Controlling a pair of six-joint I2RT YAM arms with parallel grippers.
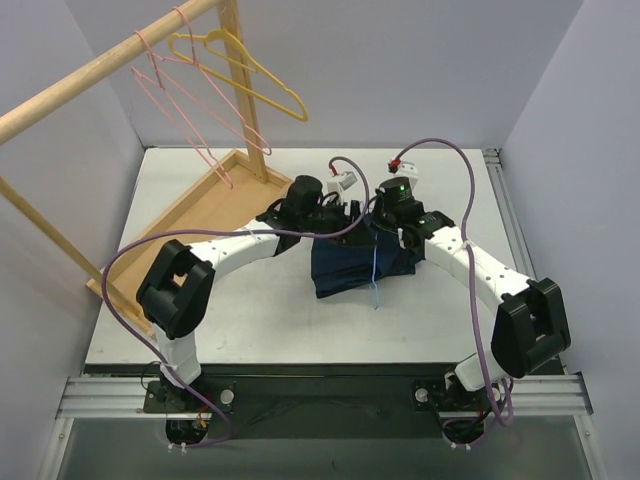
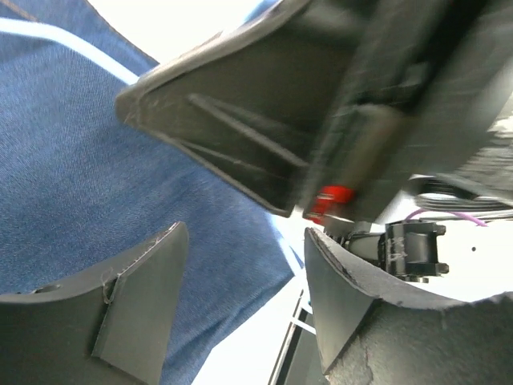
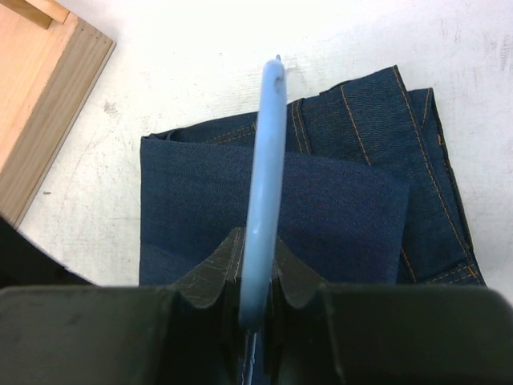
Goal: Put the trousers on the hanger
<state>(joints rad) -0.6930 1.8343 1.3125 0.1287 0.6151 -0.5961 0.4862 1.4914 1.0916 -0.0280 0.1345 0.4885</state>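
Overhead, both arms bend inward over the trousers (image 1: pixel 350 265), a folded slab of navy denim at the middle of the table (image 1: pixel 250 330), with the thin wire hanger (image 1: pixel 375 272) lying across it. The left wrist view shows the left gripper (image 2: pixel 244 234) spread wide above woven cloth. The right wrist view shows the right gripper (image 3: pixel 256 253) pinching the light-blue wire, with orange stitching beneath.

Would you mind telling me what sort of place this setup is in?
Probably a robotics lab test booth: plain lilac wall panels enclose a white table, and a wooden clothes rail carries a yellow wire hanger.
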